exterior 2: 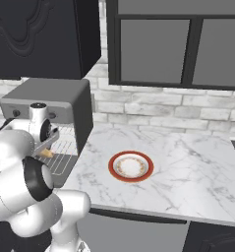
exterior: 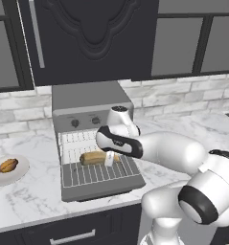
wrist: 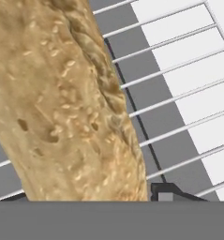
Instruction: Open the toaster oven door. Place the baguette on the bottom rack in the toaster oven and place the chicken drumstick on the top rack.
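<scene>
From the left base view, I saw the toaster oven (exterior: pixel 89 107) at centre frame with its door (exterior: pixel 104 187) folded down flat toward me. The baguette (exterior: pixel 97 157) lay on a pulled-out wire rack (exterior: pixel 94 165), its long axis running left to right across the frame. My fingers (exterior: pixel 108 159) came down at the loaf's right end, one pale tip showing against the crust. Whether this was the bottom rack I could not tell from here. The chicken drumstick (exterior: pixel 6 166) sat on a plate (exterior: pixel 20 174) at the left edge, well apart on the tabletop (exterior: pixel 29 196).

In the right base view, my arm blocked most of the oven mouth at the left; a tan end of the loaf (exterior 2: pixel 47 153) peeked out beside the wrist. A red-rimmed plate (exterior 2: pixel 131 166) stood at centre.

In the hand view, the loaf (wrist: pixel 62 103) ran from upper left down to the bottom centre, rack wires (wrist: pixel 179 98) behind it. One dark fingertip (wrist: pixel 164 192) showed just right of the crust. I judged the fingers to be spread about the loaf's width, straddling it, but could not tell if they gripped it.
</scene>
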